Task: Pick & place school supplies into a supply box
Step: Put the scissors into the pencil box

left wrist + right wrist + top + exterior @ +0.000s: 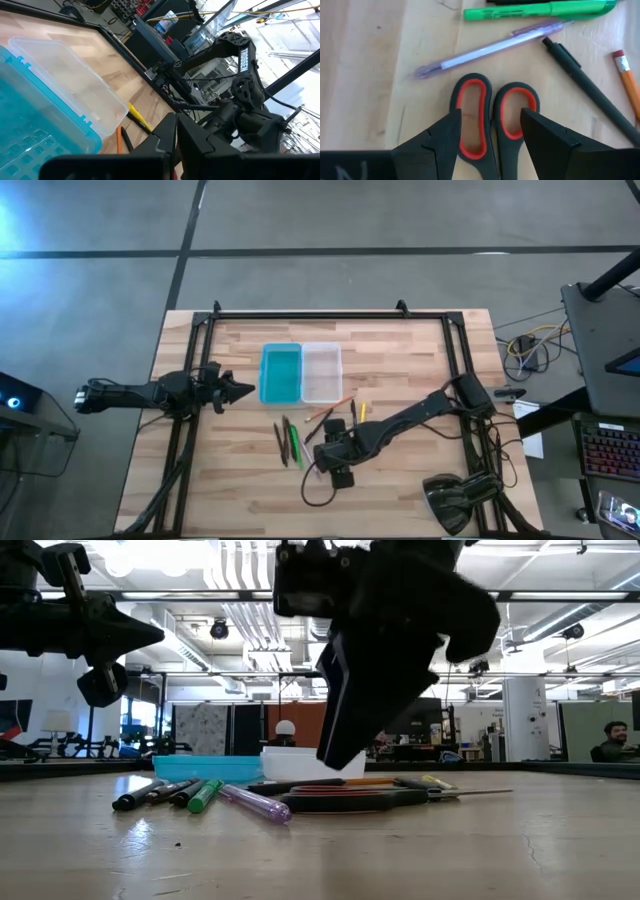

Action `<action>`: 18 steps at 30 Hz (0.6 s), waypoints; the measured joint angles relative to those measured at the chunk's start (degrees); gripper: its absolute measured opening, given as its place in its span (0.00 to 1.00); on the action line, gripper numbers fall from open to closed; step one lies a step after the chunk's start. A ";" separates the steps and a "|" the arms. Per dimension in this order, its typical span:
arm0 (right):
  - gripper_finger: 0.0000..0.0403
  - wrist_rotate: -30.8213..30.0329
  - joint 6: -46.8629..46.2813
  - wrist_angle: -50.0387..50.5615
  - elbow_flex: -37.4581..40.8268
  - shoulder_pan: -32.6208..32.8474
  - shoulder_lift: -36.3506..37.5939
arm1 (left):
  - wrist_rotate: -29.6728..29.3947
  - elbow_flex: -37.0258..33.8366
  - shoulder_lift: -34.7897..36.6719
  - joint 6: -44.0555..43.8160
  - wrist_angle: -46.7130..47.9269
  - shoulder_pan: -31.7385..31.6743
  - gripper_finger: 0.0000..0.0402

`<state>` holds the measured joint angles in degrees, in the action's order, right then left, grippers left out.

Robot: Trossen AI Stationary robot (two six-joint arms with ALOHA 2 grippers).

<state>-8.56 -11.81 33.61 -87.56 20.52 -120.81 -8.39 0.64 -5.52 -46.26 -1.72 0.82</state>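
Note:
The red-handled scissors (492,117) lie flat on the table, near the purple pen (490,47), green marker (540,9), dark pen (585,82) and orange pencil (627,77). My right gripper (490,120) hovers open just above the scissors' handle loops, one finger over each side; in the low view its fingers (340,745) stand clear of the scissors (350,800). The supply box (300,373) lies open toward the far side, teal half (281,373) left, clear half (321,372) right. My left gripper (240,390) waits shut, raised, left of the box.
More pens (284,440) and a green marker (295,445) lie left of the right gripper, with an orange pencil (330,408) and a yellow one (362,412) between it and the box. Black frame rails (330,314) run along the table's far and side edges.

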 joint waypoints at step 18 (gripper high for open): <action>0.44 1.78 -3.77 -0.98 0.16 -1.09 -3.11 | 0.00 0.00 0.00 0.00 0.01 0.00 0.00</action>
<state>-6.78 -15.58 32.62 -87.39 19.43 -123.92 -8.38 0.64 -5.52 -46.26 -1.72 0.82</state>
